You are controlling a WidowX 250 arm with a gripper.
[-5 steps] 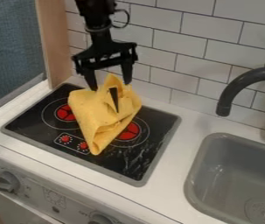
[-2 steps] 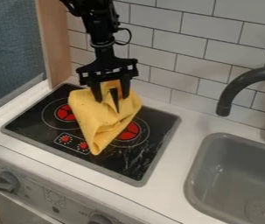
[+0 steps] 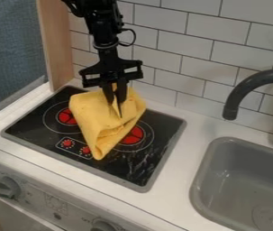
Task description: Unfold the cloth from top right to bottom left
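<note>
Black and two-fingered, the claw (image 3: 115,98) is held points-down over the hob, its fingers (image 3: 122,90) drawn close together with the upper end of the cloth (image 3: 93,118) pinched between them. Above it, the arm (image 3: 105,31) is seen coming down from the top edge of the view. Yellow and folded over itself, the cloth is laid on the black hob (image 3: 156,146), its narrow end pointed toward the front edge; a dark, narrow gap is shown in its folds just below the fingers. Two red-centred burners are partly covered by it, one (image 3: 66,116) at its left, the other (image 3: 132,135) at its right. Two small red dials (image 3: 76,146) are set beside its lower left edge. The hob is framed in grey and let into a white counter (image 3: 177,185). Farther right, a grey sink (image 3: 203,171) is overhung by a dark curved tap (image 3: 245,85). Behind, the wall is faced with white tiles (image 3: 214,49); at the left, a wooden post (image 3: 59,49) is seen.
</note>
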